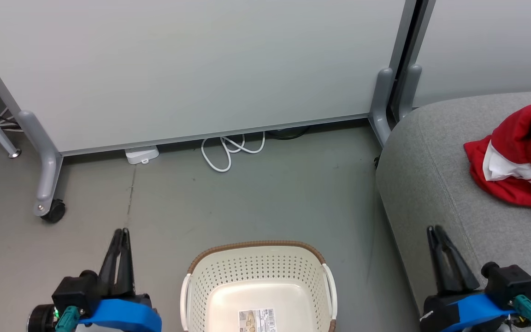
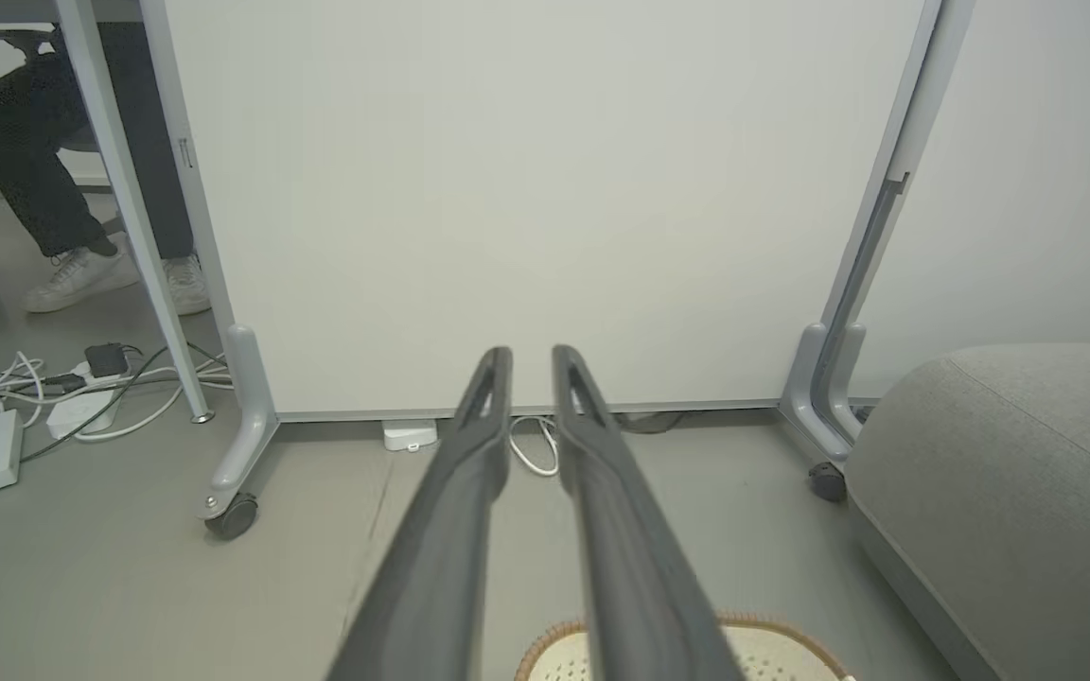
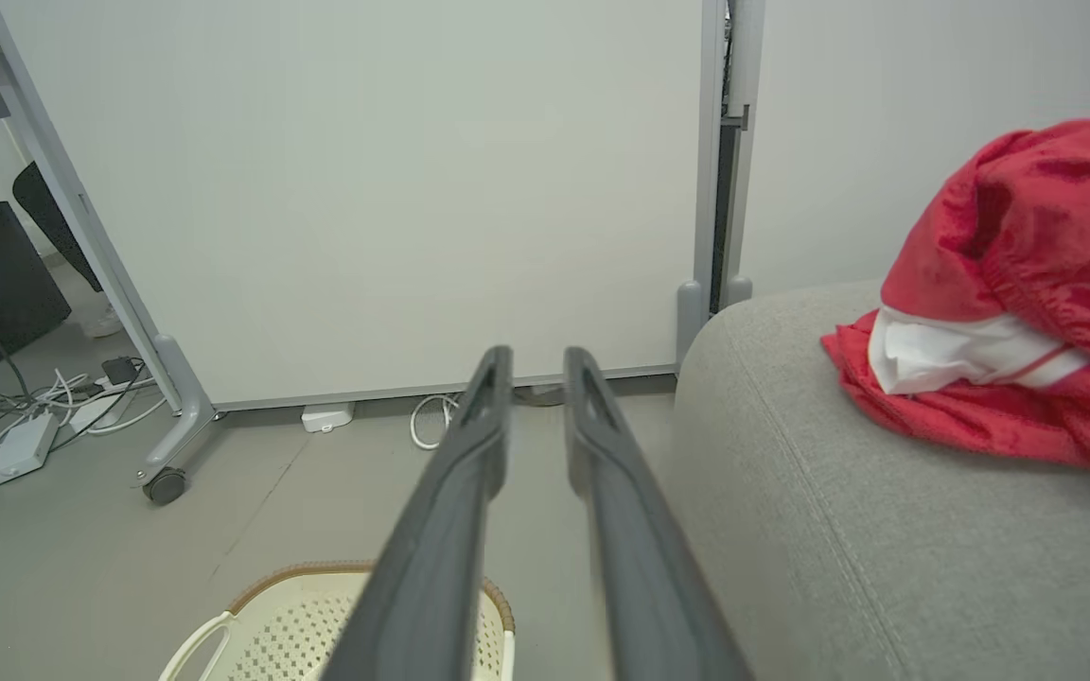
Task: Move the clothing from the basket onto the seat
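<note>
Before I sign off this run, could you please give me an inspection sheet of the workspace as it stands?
Surface: grey floor, with the basket standing on it.
Job's things: basket holds no clothing, just a label on its bottom; red clothing heaped on the grey seat.
Clutter: small white box at the panel's foot.
Grippers: left gripper and right gripper either side of the basket, fingers slightly parted, holding nothing.
Cables: white cable looped under the panel; cable tangle with adapters further left.
Surroundings: white wheeled partition panel; a person's legs beyond it.
</note>
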